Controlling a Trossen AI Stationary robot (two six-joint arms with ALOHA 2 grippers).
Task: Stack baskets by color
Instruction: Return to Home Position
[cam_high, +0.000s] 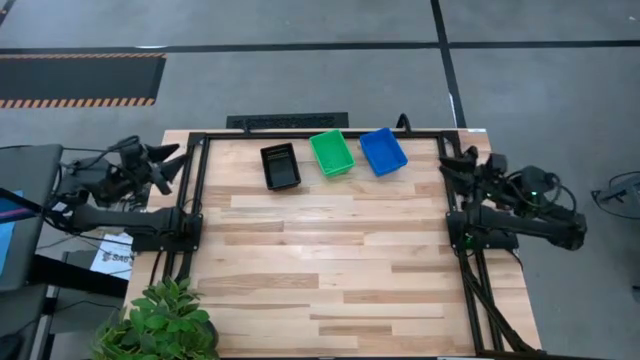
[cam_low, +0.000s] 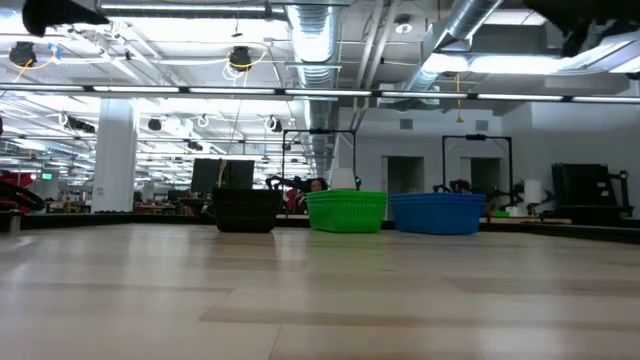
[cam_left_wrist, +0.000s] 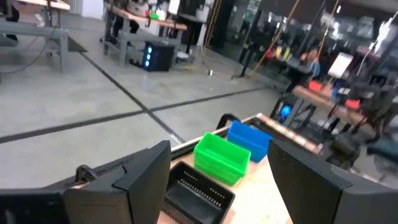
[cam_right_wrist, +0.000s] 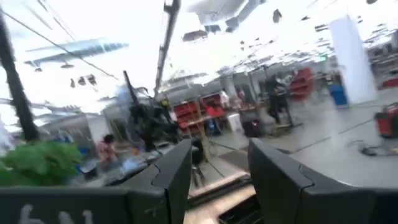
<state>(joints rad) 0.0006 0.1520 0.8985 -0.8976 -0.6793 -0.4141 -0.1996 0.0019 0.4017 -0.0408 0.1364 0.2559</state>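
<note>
A black basket, a green basket and a blue basket stand in a row near the table's far edge, bottoms on the wood. The low view shows them side by side: black basket, green basket, blue basket. Whether others are nested inside them does not show. My left gripper is drawn back at the table's far left corner, open and holding nothing; its wrist view looks over the baskets. My right gripper is drawn back at the far right corner, open with nothing between its fingers.
A potted plant sits at the near left corner. Black frame rails run along the table's left, right and far sides. A dark strip lies behind the far edge. Bare wood fills the middle and near part.
</note>
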